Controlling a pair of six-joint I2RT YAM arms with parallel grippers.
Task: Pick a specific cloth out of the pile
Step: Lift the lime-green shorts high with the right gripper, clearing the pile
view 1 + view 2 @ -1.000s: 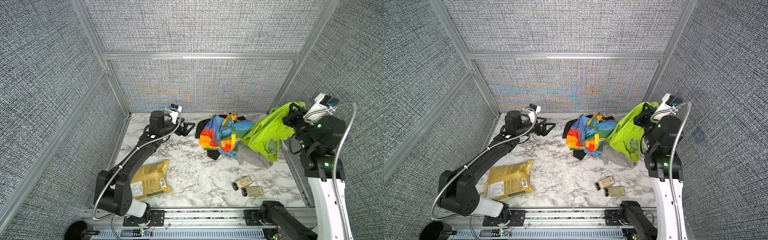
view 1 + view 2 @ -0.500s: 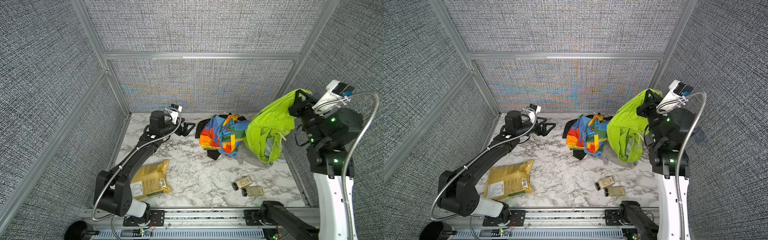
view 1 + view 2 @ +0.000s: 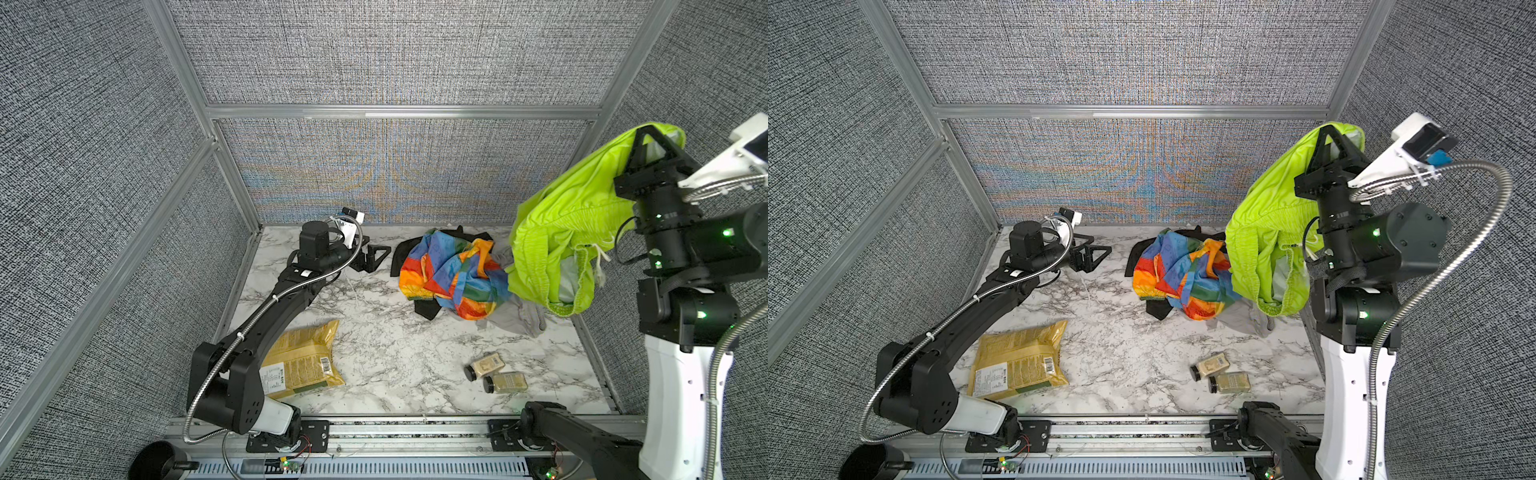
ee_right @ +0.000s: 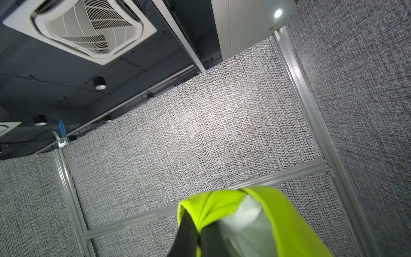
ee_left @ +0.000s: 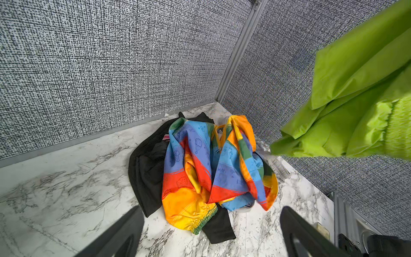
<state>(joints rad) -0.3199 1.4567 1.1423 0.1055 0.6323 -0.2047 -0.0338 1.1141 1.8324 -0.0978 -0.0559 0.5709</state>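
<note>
The lime-green cloth (image 3: 557,232) (image 3: 1266,232) hangs in the air at the right, above the pile's right edge. Its ribbed waistband, white drawstring and pale lining show. My right gripper (image 3: 648,133) (image 3: 1327,131) points upward, shut on a fold at the cloth's top (image 4: 222,207); in the right wrist view the right gripper (image 4: 199,231) pinches that fold. The pile (image 3: 449,274) (image 3: 1183,278) lies at the back of the marble table: a rainbow-blocked garment (image 5: 206,160), a black one (image 5: 146,164) and a grey one (image 3: 515,316). My left gripper (image 3: 376,255) (image 5: 209,213) rests open and empty, left of the pile.
A yellow bag (image 3: 303,361) lies at the front left beside the left arm. Two small jars (image 3: 486,365) (image 3: 507,382) lie on their sides at the front right. Grey fabric walls with metal rails enclose the table (image 3: 374,332) on three sides.
My right gripper has risen and swung to the right with the lime-green cloth, pulling it up off the pile. The left arm has not moved.
</note>
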